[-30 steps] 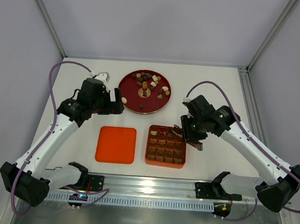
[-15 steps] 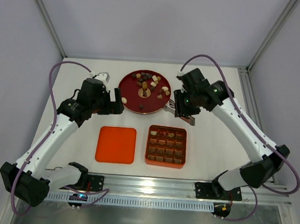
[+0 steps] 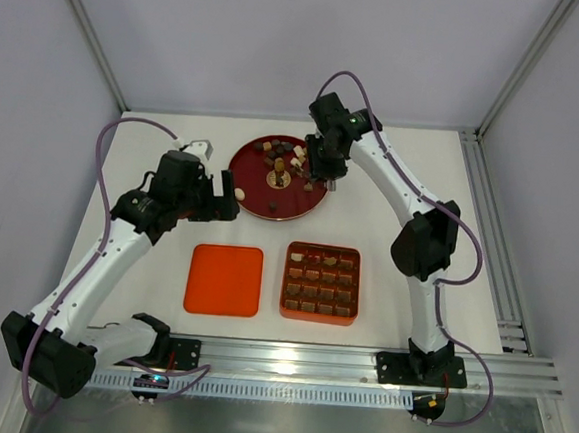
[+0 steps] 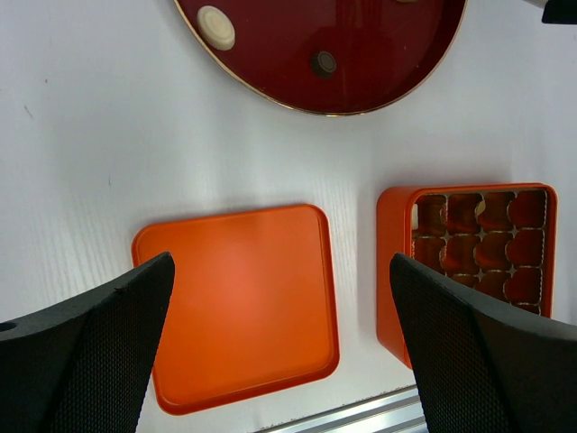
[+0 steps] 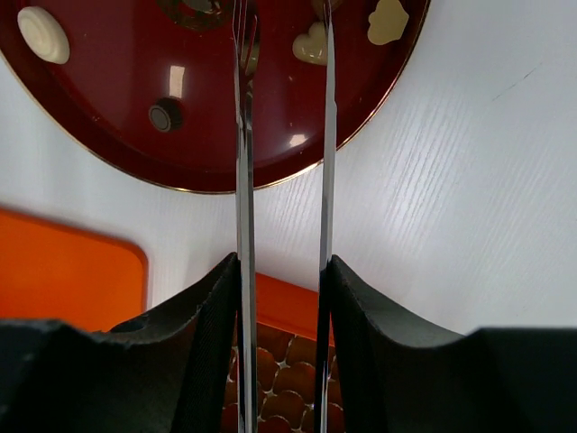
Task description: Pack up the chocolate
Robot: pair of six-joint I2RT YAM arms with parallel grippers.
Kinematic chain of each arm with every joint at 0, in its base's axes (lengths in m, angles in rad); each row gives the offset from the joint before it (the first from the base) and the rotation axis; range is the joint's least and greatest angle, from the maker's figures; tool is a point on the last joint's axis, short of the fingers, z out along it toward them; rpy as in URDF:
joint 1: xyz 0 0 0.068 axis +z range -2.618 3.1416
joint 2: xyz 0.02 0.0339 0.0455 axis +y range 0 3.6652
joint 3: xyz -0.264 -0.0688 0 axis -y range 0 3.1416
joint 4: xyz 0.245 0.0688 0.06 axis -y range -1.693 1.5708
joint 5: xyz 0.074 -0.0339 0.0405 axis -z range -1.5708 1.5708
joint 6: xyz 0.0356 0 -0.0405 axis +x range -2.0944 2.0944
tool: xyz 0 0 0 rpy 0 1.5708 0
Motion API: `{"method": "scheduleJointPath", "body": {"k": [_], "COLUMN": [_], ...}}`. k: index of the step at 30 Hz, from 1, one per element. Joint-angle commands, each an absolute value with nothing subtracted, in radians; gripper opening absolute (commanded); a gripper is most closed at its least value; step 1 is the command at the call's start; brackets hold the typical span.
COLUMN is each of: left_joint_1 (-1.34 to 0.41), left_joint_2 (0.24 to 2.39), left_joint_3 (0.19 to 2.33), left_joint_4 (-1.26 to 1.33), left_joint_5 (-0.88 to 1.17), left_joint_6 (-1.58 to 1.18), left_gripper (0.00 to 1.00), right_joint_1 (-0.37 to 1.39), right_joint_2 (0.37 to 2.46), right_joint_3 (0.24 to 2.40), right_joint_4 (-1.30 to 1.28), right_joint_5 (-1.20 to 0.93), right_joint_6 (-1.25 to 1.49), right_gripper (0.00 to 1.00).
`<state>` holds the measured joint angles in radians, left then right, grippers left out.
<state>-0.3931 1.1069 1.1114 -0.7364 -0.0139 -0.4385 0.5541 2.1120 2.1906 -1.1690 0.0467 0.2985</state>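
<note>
The chocolate (image 3: pixel 284 158), several small brown, dark and cream pieces, lies on a dark red plate (image 3: pixel 256 196). More pieces fill cells of the orange gridded box (image 3: pixel 321 282). My right gripper (image 3: pixel 325 167) hangs over the plate's right part, shut on metal tweezers (image 5: pixel 245 135). The tweezer arms stand apart, and their tips run out of the top of the right wrist view. A cream heart-shaped piece (image 5: pixel 311 47) lies between the arms. My left gripper (image 3: pixel 226 196) is open and empty, just left of the plate, above the flat orange lid (image 4: pixel 239 307).
The lid (image 3: pixel 224 280) lies left of the box. A white round piece (image 4: pixel 216 27) and a dark round piece (image 4: pixel 323 63) lie on the plate's near side. A metal rail (image 3: pixel 288 357) runs along the near edge. Walls enclose the table.
My right gripper has swung with the tweezers from over the box's top right corner up and left to the plate. The left arm has not moved.
</note>
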Motion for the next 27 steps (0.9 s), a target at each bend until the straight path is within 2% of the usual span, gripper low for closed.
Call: {"method": "scheduleJointPath", "body": {"k": [1,27], "left_joint_1": [-0.394,-0.394], "left_joint_2": [1.120,1.114], "left_joint_3": [1.157,1.157], "left_joint_4": [-0.729,-0.726], "left_joint_5": [-0.003,-0.005], "left_joint_6": [-0.423,-0.411], "left_gripper": [1.00,1.00], "right_joint_1": [0.543,0.535], "right_joint_2": [2.124,2.203], "right_joint_3": [2.275,2.240], "right_joint_4": [-1.178,-1.138], "right_joint_5": [0.069,0.083], "right_joint_6": [0.333,0.377], "right_gripper": [0.45,0.44]}}
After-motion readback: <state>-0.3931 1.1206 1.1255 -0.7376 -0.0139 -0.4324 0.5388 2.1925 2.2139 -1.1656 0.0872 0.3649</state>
